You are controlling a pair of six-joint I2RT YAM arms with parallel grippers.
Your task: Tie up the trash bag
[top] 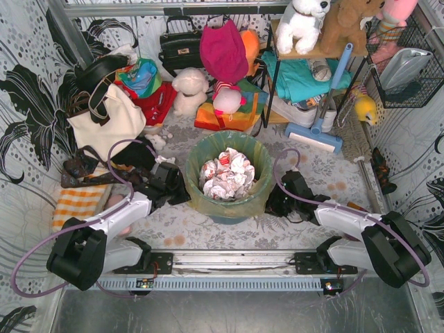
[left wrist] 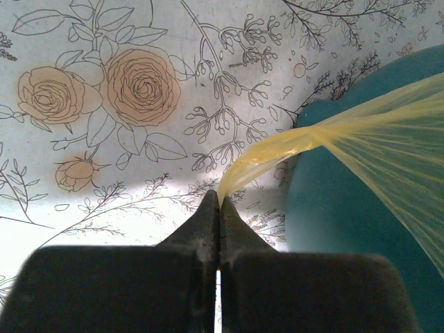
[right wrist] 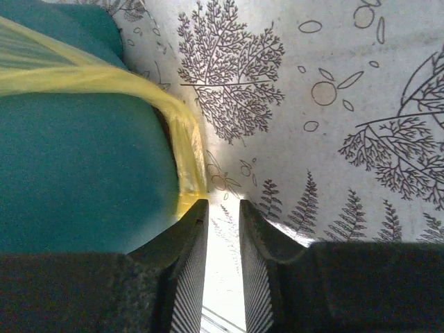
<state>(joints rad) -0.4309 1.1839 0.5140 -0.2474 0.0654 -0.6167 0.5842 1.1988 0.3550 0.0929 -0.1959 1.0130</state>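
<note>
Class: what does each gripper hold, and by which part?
Left gripper pinches the trash bag by a stretched piece of its rim. Right gripper holds nothing, jaws apart.

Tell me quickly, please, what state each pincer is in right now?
Left pincer: closed, pinching a stretched fold of the trash bag.
Right pincer: open, nothing between its jaws; the bag lies just beside it.

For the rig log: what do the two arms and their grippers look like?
Both the left arm and right arm have white links between black joint housings, each trailed by a looping purple cable. The left gripper and right gripper have black wedge-shaped fingers; the right's inner faces are ribbed.
</note>
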